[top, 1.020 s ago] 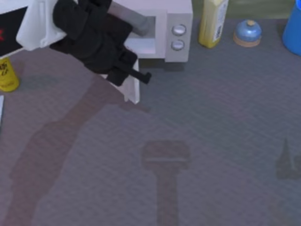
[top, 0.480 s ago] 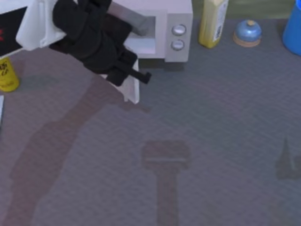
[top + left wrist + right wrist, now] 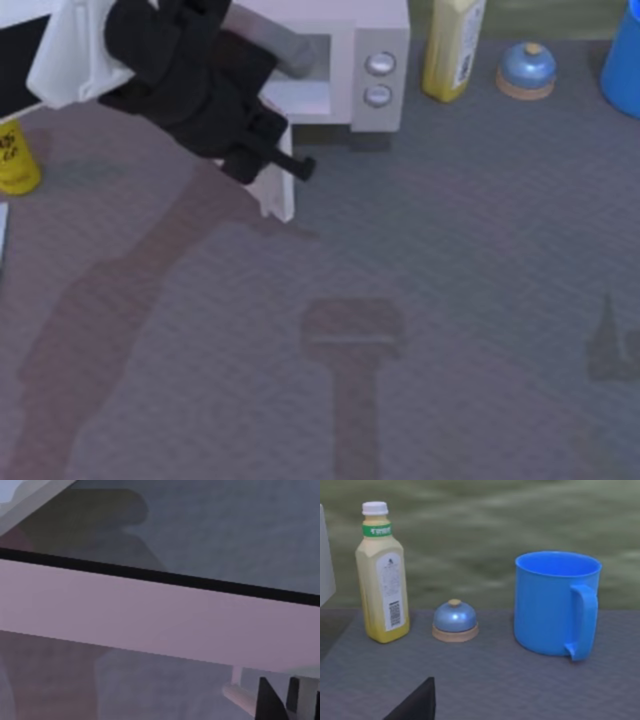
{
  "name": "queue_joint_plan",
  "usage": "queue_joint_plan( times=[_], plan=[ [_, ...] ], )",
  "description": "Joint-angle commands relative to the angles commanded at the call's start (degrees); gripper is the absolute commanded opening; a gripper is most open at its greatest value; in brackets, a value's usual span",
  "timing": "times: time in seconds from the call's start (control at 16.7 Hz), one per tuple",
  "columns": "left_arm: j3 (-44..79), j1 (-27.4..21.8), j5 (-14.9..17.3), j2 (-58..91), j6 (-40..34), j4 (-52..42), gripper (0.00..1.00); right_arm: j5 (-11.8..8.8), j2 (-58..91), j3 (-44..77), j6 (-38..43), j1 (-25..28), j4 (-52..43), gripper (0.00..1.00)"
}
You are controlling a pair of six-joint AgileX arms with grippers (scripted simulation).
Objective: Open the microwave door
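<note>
swinging wide is what the microwave door (image 3: 282, 195) appears to be doing: it stands out from the microwave (image 3: 345, 60) toward the table's near side, hinged on the body's left, its free end just past the left gripper (image 3: 285, 160). the left gripper sits right at the door's outer end, above and against its upper edge, with one dark finger poking out to the door's right; whether the fingers are pinched on the panel or merely hooked past it i cannot tell, since the arm's black body hides the contact. in the left wrist view the door (image 3: 160, 620) fills the middle as a broad pale band with a dark strip along one edge, very close to the camera. the door's long axis runs from the gripper back to the hinge, so further opening, as i judge it, means sweeping leftward around that hinge. the right arm is parked, out of the top view; its wrist camera faces a yellow bottle (image 3: 381, 575), a small bell (image 3: 455, 621) and a blue mug (image 3: 555, 602).
</note>
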Motion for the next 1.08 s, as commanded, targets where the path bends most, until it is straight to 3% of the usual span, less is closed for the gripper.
queue_joint_plan(
  times=[0.36, 1.08],
  plan=[
    [-2.4, 2.7, 3.7, -2.0, 7.0, -0.8, 0.0, 0.0, 0.0, 0.0, 0.0, 0.0, 0.0, 1.0],
    [-2.5, 2.8, 3.8, -2.0, 7.2, -0.8, 0.0, 0.0, 0.0, 0.0, 0.0, 0.0, 0.0, 1.0]
  ],
)
